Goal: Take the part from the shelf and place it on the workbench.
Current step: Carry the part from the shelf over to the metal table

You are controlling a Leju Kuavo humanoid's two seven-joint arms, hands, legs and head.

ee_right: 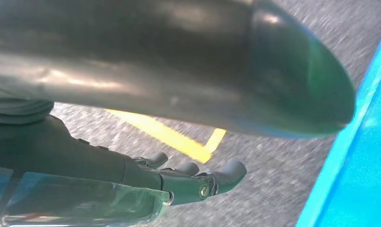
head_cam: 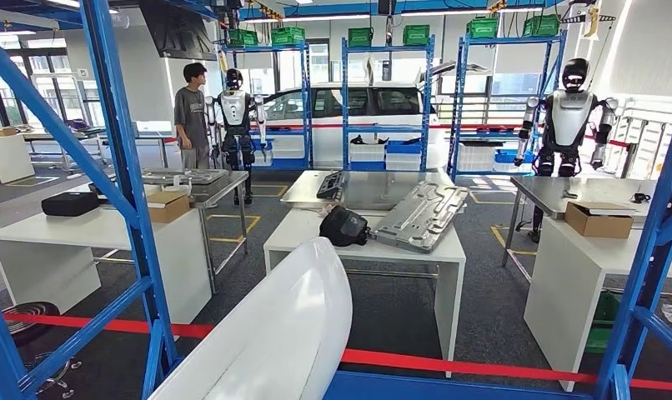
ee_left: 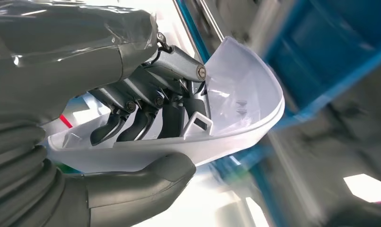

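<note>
- The left hand [ee_left: 146, 123] grips the white part [ee_left: 240, 99]: its dark fingers [ee_left: 141, 124] curl inside the hollow of the shell while the thick grey thumb [ee_left: 146, 177] presses against the outer wall, so the rim is clamped between them.
- In the head view the white part [head_cam: 274, 333] sits low and near the camera, a smooth curved shell with its rounded end pointing away towards the room, framed by the blue shelf [head_cam: 120, 167] uprights on either side.
- The right hand [ee_right: 179, 179] holds nothing; its fingers lie stretched out and slightly apart above grey floor with a yellow line [ee_right: 179, 137] (a large dark rounded form fills the space over it, and I cannot tell what it is).
- Beyond the red tape [head_cam: 449, 364] strung above the floor stands a white counter [head_cam: 449, 250] carrying a grey metal panel [head_cam: 420, 215] and a dark object [head_cam: 343, 226] just beside it.
- Further back, a person [head_cam: 191, 117] stands next to another humanoid robot [head_cam: 235, 125], and a third robot [head_cam: 566, 121] stands at the right (to the right of a white car [head_cam: 374, 104]).
</note>
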